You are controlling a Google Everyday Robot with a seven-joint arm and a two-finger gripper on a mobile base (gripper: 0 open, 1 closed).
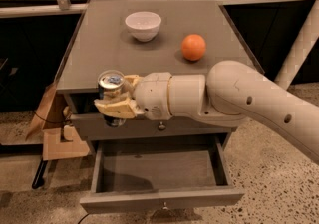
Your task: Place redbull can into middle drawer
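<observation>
My gripper is shut on the redbull can, a slim silver-and-blue can with a shiny top. It holds the can upright in the air, in front of the cabinet's front left corner, over the closed top drawer front. The middle drawer is pulled open below, and I see nothing in it. The can hangs above the drawer's left part. My white arm reaches in from the right.
A white bowl and an orange fruit sit on the grey cabinet top. A cardboard box stands on the floor to the left of the cabinet. A dark railing runs behind.
</observation>
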